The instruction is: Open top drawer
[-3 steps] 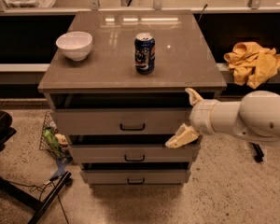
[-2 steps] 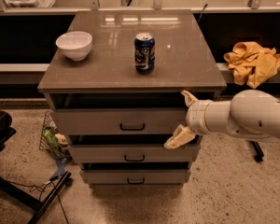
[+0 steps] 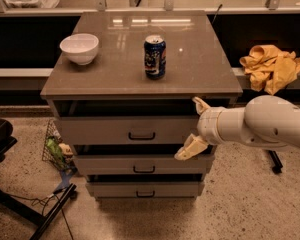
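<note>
Gripper (image 3: pixel 188 128) at right end of top drawer (image 3: pixel 100 130), fingers spread wide: one above drawer front, one below. Drawer just under cabinet top (image 3: pixel 210 74), dark gap above front. Arm (image 3: pixel 270 124) enters level from right, smooth rounded white shell. Front flat, grey-beige; small dark bar handle (image 3: pixel 142 136).

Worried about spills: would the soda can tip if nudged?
Likely: the soda can stands upright, tall, narrow, on a glossy cabinet top; once down it probably rolls. The gripper is at the right end of the top drawer.
</note>
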`<state>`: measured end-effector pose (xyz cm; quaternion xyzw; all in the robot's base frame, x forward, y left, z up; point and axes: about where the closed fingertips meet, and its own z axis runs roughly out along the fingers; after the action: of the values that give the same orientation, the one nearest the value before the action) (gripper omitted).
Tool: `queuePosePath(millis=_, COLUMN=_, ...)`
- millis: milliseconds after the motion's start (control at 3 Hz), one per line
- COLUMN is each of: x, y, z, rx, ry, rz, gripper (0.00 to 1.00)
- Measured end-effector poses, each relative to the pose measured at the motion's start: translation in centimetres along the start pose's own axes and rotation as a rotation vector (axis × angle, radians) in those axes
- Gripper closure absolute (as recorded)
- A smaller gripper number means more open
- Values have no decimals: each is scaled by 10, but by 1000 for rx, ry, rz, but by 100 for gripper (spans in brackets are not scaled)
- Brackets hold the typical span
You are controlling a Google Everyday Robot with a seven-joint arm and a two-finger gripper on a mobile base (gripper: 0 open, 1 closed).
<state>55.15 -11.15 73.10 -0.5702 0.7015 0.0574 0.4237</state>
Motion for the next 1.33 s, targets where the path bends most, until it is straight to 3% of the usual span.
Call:
queuePosePath(millis=333, x=10, y=19, z=-5, rx=-32, ry=0, rz=6, gripper=18)
queuePosePath(millis=667, x=27, y=37, z=-13, rx=-37, ry=0, rz=43, gripper=20)
queuePosePath(millis=1000, x=27, y=37, z=-14, rx=-37, ry=0, rz=43, gripper=0)
queuePosePath(millis=1333, x=20, y=26, z=-11, rx=-23, ry=-14, rz=33, gripper=0)
